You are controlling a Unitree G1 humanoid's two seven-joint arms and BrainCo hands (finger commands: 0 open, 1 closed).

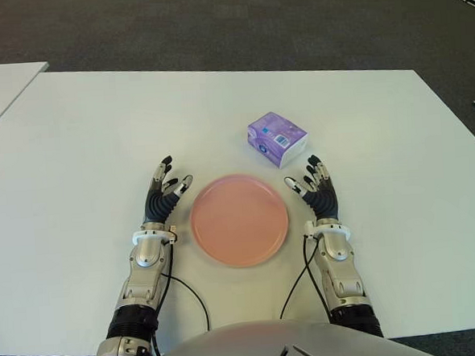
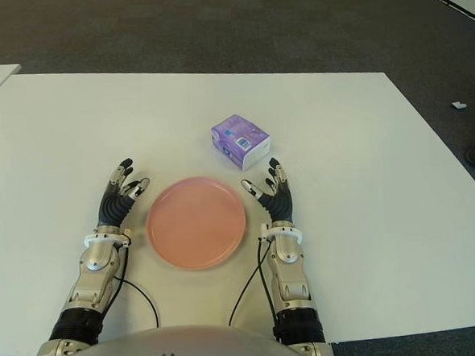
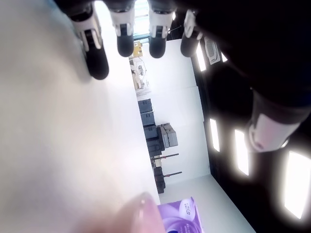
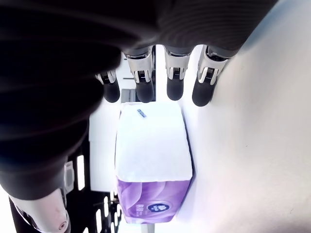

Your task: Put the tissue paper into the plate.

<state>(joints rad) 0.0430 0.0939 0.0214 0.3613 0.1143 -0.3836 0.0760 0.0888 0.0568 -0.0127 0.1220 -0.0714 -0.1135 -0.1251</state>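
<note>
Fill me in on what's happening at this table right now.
A humanoid robot faces a white table with a pink plate between its hands. The purple tissue pack lies on the table beyond the plate, toward the robot's right, not yet picked up. The right hand is just short of the pack, fingers open and empty. The left hand shows left of the plate, also open.

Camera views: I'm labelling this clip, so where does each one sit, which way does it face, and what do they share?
Left eye view: head camera, looking down at the table; shows both forearms, left hand, right hand, plate.
Right eye view: same scene, shifted slightly sideways.
Left wrist view: along its own fingers across the table.
Right wrist view: past its fingers onto the tissue pack.
Shared: all four show the tissue pack.
</note>
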